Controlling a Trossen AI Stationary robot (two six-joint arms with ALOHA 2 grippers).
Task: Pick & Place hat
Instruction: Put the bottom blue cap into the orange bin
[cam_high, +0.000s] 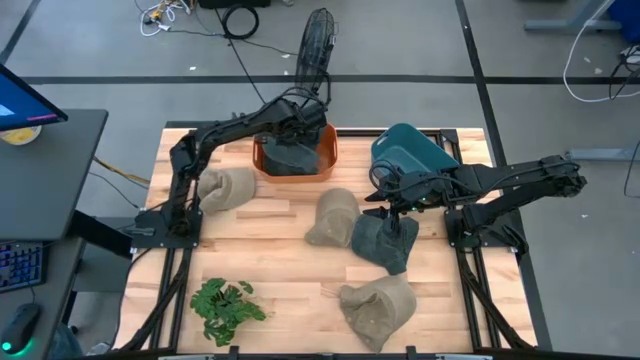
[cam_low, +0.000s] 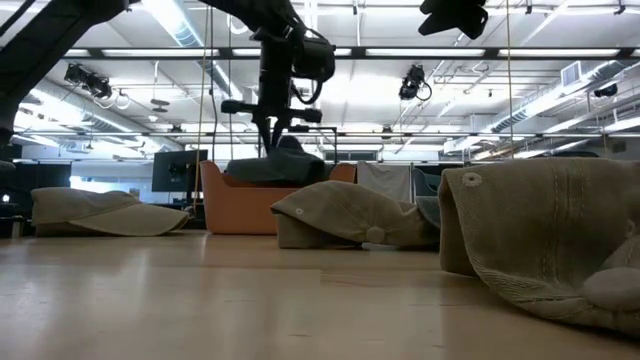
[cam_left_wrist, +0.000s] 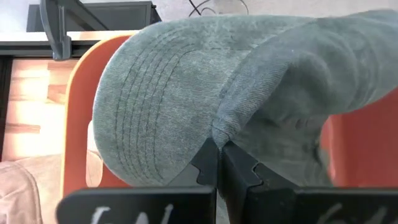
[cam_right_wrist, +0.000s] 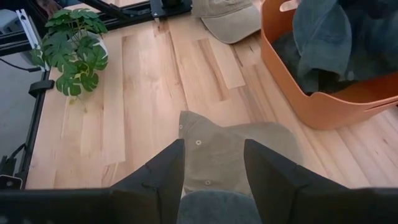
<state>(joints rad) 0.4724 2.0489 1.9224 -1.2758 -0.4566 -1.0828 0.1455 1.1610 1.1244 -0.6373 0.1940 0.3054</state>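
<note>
Fingers (cam_left_wrist: 208, 163) pinch grey hat (cam_left_wrist: 186, 93) — brim toward orange bin (cam_high: 328, 152).

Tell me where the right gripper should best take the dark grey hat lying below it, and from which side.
Probably from straight above: the dark grey hat lies slumped flat on the table, with the open right gripper over it. Pinch a raised fold of its soft crown, away from the tan hat beside it.

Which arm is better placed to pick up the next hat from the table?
Right: the right gripper hangs open over the dark grey hat. The left gripper is shut on a grey hat over the orange bin.
</note>
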